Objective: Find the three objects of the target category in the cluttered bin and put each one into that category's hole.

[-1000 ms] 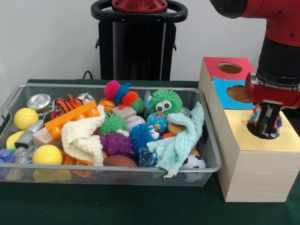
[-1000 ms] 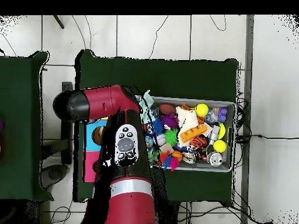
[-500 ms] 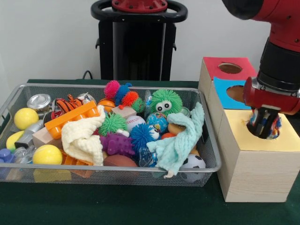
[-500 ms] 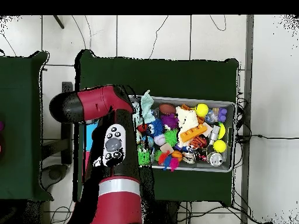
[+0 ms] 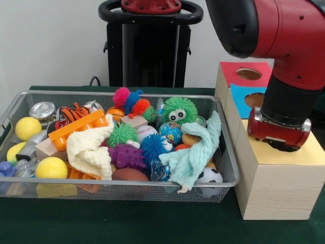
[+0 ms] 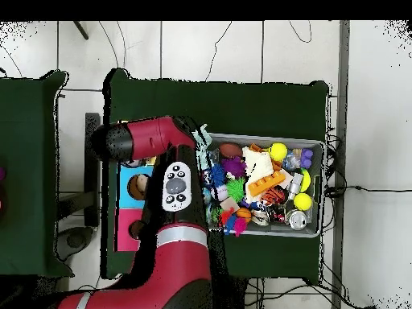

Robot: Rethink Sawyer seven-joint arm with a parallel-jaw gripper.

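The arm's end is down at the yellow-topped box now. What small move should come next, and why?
Probably a small move further down. The wrist sits low on the yellow box top, covering its hole and hiding whatever is below; moving sideways might catch the hole's edge. The wire bin holds more toys to search.

Glossy red arm (image 5: 284, 30) with thick rounded shells. Large black round cap on elbow end, dark and shiny. Below red shell, matte black cylindrical wrist section (image 5: 289, 104). Under it, red collar with narrow silver band and small pale bolts at corners. From above: grey oval control panel (image 6: 176, 187) with dark round buttons on red link, black rounded joint cap (image 6: 110, 143), silver-grey ring (image 6: 182, 236) around wide red lower segment. Behind: black pedestal column (image 5: 150, 48) with black ring handle and red top.
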